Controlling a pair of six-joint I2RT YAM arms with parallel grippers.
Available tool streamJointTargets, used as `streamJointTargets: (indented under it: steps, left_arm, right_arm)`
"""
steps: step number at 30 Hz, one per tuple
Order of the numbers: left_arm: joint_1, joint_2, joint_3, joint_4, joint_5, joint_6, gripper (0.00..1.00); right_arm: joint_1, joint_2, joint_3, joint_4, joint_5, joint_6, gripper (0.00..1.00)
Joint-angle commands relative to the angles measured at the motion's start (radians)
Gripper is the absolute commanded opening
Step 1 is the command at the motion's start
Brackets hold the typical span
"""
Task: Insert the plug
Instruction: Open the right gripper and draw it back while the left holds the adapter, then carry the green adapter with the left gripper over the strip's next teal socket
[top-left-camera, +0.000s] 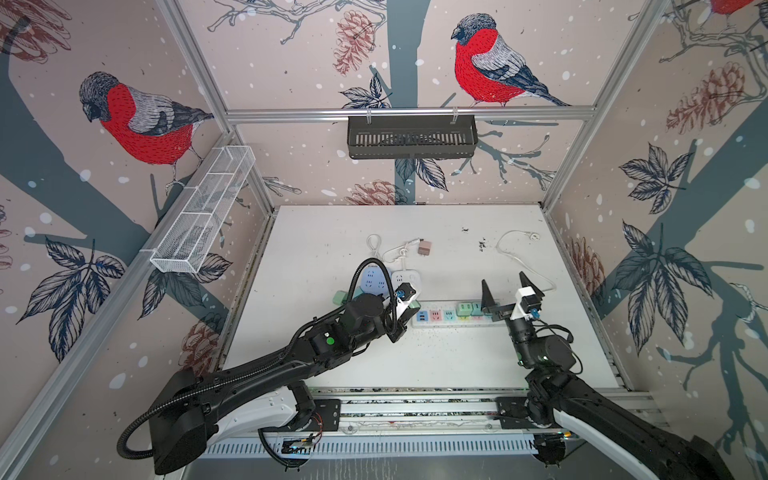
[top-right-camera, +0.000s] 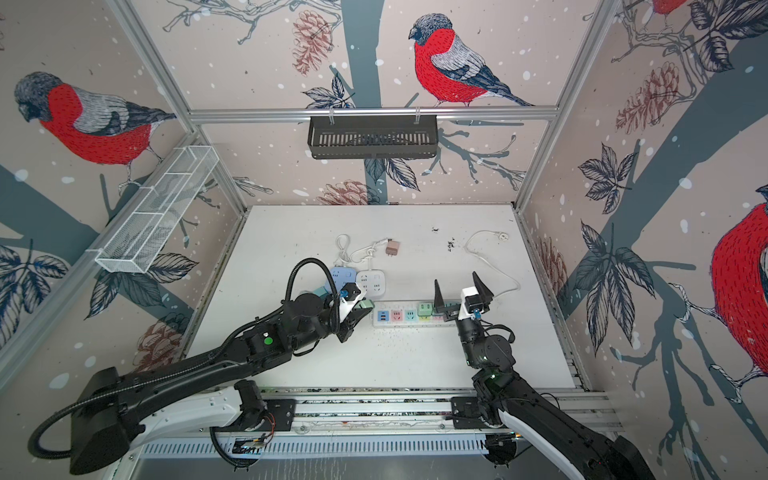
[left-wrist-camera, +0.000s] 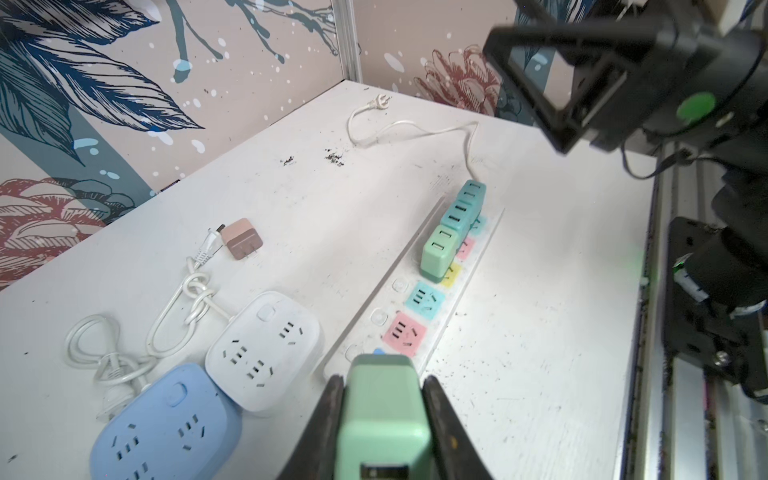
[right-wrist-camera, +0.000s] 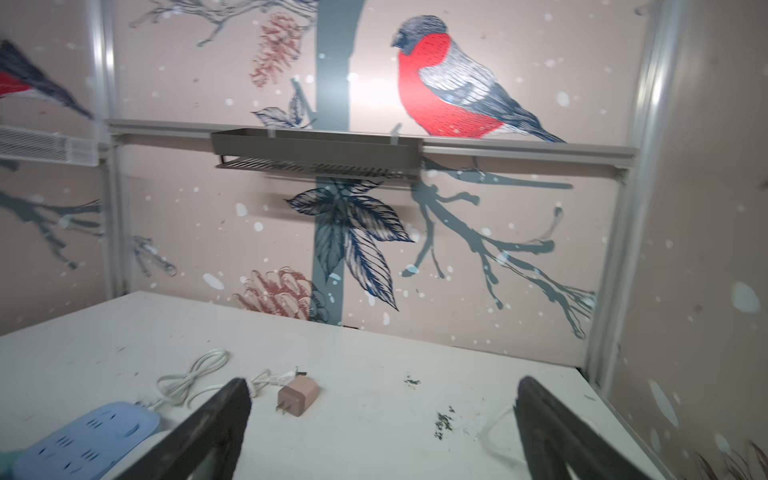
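On the white table (top-left-camera: 415, 365) the long power strip (left-wrist-camera: 432, 299) runs left to right in both top views, with three adapters (left-wrist-camera: 439, 253) seated toward its right end. The right gripper (right-wrist-camera: 382, 384) hangs spread wide and empty above that end. The left gripper (left-wrist-camera: 383, 380), nearer the free sockets, is clamped on the green plug (left-wrist-camera: 384, 428), held high off the strip's left end. No lettering is legible.

Bullfinch wallpaper walls (top-left-camera: 291, 62), aluminium frame (top-left-camera: 291, 114), black slotted shelf (top-left-camera: 411, 139), white wire basket (top-left-camera: 205, 212), white tabletop (top-left-camera: 332, 224)
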Motion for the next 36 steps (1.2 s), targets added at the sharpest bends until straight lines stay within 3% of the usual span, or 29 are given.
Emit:
streamJointTargets:
  steps: [1,7,16,26,36]
  left_arm:
    - [0.0,0.02,0.009,-0.022,0.049,0.092,0.0]
    - [0.0,0.065,0.016,-0.004,0.125,0.142,0.0]
    - [0.0,0.214,0.1,-0.048,0.153,0.235,0.0]
    - [0.0,0.455,0.32,-0.179,0.143,0.356,0.0]
    - [0.001,0.708,0.638,-0.456,0.095,0.401,0.0]
  right_arm:
    - [-0.084,0.01,-0.027,-0.077,0.075,0.246,1.0]
    - [-0.243,0.094,-0.003,-0.15,0.03,0.442,1.0]
    - [-0.409,0.158,-0.005,-0.183,0.01,0.661,1.0]
    - [-0.441,0.269,0.048,-0.205,-0.11,0.658,1.0]
    - [-0.452,0.372,0.101,-0.204,-0.152,0.649,1.0]
